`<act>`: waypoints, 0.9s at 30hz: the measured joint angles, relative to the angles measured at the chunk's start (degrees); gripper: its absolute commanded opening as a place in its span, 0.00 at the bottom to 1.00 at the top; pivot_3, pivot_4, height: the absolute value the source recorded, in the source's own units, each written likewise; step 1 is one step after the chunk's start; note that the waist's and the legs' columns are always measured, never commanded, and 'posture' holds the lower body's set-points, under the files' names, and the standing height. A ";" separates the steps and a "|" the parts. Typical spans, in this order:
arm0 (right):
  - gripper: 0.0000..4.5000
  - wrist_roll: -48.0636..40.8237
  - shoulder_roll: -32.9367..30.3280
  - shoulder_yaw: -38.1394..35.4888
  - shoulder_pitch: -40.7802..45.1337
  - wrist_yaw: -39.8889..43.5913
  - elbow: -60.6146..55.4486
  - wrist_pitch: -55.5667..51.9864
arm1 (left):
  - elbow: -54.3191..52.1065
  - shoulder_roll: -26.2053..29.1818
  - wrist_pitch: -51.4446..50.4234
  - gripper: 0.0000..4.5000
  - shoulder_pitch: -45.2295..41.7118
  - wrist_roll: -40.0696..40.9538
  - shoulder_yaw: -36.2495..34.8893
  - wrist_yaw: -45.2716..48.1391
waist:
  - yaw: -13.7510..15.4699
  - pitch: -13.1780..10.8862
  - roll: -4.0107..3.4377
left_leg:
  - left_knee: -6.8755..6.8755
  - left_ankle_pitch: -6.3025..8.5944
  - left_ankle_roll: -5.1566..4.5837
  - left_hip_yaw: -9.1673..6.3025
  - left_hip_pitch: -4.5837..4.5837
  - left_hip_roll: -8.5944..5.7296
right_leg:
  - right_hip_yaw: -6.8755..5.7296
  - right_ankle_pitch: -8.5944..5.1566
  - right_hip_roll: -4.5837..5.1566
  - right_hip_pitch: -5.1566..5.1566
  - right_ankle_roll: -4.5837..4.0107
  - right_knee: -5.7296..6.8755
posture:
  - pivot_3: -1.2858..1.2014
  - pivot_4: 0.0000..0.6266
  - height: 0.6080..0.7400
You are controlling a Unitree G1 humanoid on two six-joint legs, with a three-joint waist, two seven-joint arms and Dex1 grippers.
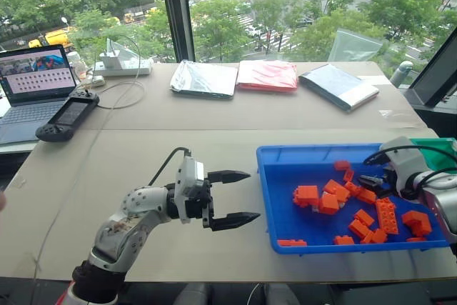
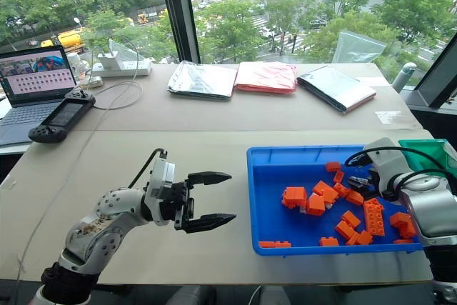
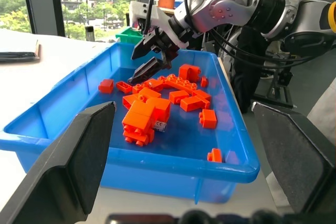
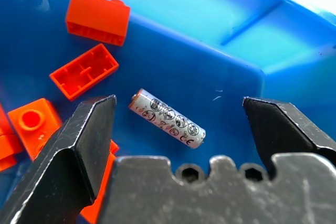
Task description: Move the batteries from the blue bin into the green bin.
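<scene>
We've got the right claw (image 4: 178, 124) spread wide w/ one battery (image 4: 168, 118) lying loose between its tips, orange bricks (image 4: 84, 71) at 10 o'clock — could snag; left claw (image 1: 232, 196) released.

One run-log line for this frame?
right gripper: open above battery in blue bin | left gripper: open, empty, beside bin | green bin: contents unseen
</scene>
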State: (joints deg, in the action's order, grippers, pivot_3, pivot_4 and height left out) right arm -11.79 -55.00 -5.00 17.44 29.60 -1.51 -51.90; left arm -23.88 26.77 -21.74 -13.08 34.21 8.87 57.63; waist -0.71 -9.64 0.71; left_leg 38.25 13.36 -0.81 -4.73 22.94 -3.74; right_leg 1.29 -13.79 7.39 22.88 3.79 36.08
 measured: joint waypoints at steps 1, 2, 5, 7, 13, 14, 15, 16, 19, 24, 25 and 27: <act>0.99 0.15 0.00 0.30 0.24 0.45 0.77 0.39 | 0.00 0.00 0.00 1.00 0.00 -0.02 0.00 -0.14 | 0.00 0.00 0.00 | 0.00 0.00 0.00 0.00 0.00 0.00 | 0.00 0.00 0.00 0.00 0.00 0.00 | 0.52 0.24 1.00; 0.99 0.35 0.00 0.74 0.51 0.87 1.88 0.81 | 0.00 -0.05 0.00 1.00 0.01 -0.02 0.00 -0.28 | 0.00 0.00 0.00 | 0.00 0.00 0.00 0.00 0.01 -0.01 | 0.01 0.00 0.00 0.00 0.00 0.00 | 0.52 0.24 1.00; 0.99 0.82 0.26 1.19 2.00 1.56 4.39 1.66 | -0.02 -0.16 0.00 1.00 0.05 -0.07 0.01 -0.75 | -0.01 0.00 0.00 | 0.00 0.00 0.00 0.00 -0.03 0.00 | 0.04 0.01 0.00 -0.03 0.00 0.00 | 0.52 0.24 1.00; 0.88 0.90 1.33 0.93 3.13 1.68 6.06 1.65 | -0.03 -0.19 -0.01 1.00 0.11 -0.10 0.01 -0.97 | -0.03 0.00 0.01 | 0.00 0.00 0.00 0.00 -0.08 0.00 | 0.04 0.01 0.00 -0.06 -0.01 0.00 | 0.52 0.24 1.00; 0.45 0.87 2.91 0.74 3.89 2.87 7.43 1.60 | -0.04 -0.23 -0.02 1.00 0.11 -0.11 0.02 -1.86 | -0.02 0.01 0.02 | 0.00 0.00 0.00 -0.01 -0.11 0.00 | 0.04 0.01 -0.01 -0.13 0.00 -0.01 | 0.52 0.24 1.00; 0.38 0.86 3.01 0.75 3.89 2.92 7.44 1.56 | -0.04 -0.23 -0.02 1.00 0.11 -0.11 0.02 -1.89 | -0.02 0.01 0.02 | 0.00 0.00 0.00 -0.01 -0.11 0.00 | 0.04 0.01 -0.01 -0.13 0.00 0.00 | 0.52 0.24 1.00; 0.28 0.87 3.19 0.73 3.88 2.95 7.45 1.45 | -0.04 -0.22 -0.02 1.00 0.11 -0.12 0.02 -1.91 | -0.02 0.01 0.02 | 0.00 0.00 0.00 -0.02 -0.11 0.00 | 0.04 0.01 -0.01 -0.13 0.00 0.00 | 0.52 0.24 1.00; 0.23 0.87 3.36 0.69 3.87 2.95 7.46 1.35 | -0.04 -0.22 -0.02 1.00 0.11 -0.12 0.02 -1.92 | -0.01 0.01 0.02 | 0.00 0.00 0.00 -0.02 -0.11 0.00 | 0.04 0.01 -0.01 -0.13 0.00 0.00 | 0.52 0.24 1.00; 0.05 0.92 3.37 0.63 3.84 2.92 7.61 1.20 | -0.03 -0.21 -0.02 1.00 0.11 -0.13 0.02 -1.92 | -0.01 0.01 0.02 | 0.00 0.00 0.00 -0.01 -0.11 0.00 | 0.04 0.02 -0.01 -0.13 0.00 0.00 | 0.52 0.24 1.00; 0.05 0.92 3.89 -0.39 3.49 2.59 7.41 1.13 | -0.01 -0.21 -0.02 1.00 0.11 -0.16 0.02 -1.89 | 0.00 0.01 0.02 | 0.01 0.00 0.00 -0.01 -0.11 0.00 | 0.04 0.02 -0.01 -0.13 0.00 0.00 | 0.52 0.24 1.00; 0.05 0.95 3.91 -0.56 3.25 2.38 7.16 1.13 | 0.01 -0.21 -0.02 1.00 0.11 -0.17 0.02 -1.87 | 0.00 0.01 0.02 | 0.01 0.00 0.00 -0.01 -0.11 0.00 | 0.04 0.02 -0.01 -0.13 0.00 0.00 | 0.52 0.24 1.00; 0.05 1.03 3.91 -0.87 2.72 1.87 6.62 1.13 | 0.04 -0.22 -0.02 1.00 0.11 -0.18 0.02 -1.85 | 0.01 0.01 0.02 | 0.00 0.00 0.00 -0.01 -0.11 0.00 | 0.04 0.02 -0.01 -0.12 0.00 0.00 | 0.52 0.24 1.00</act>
State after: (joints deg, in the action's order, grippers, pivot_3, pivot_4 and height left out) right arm -10.76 -51.09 -5.87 20.16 31.47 5.11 -50.77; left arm -23.84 26.56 -21.76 -12.97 34.04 8.89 55.77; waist -0.70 -9.63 0.73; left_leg 38.25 13.36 -0.81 -4.74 22.83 -3.74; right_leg 1.33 -13.78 7.38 22.76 3.79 36.08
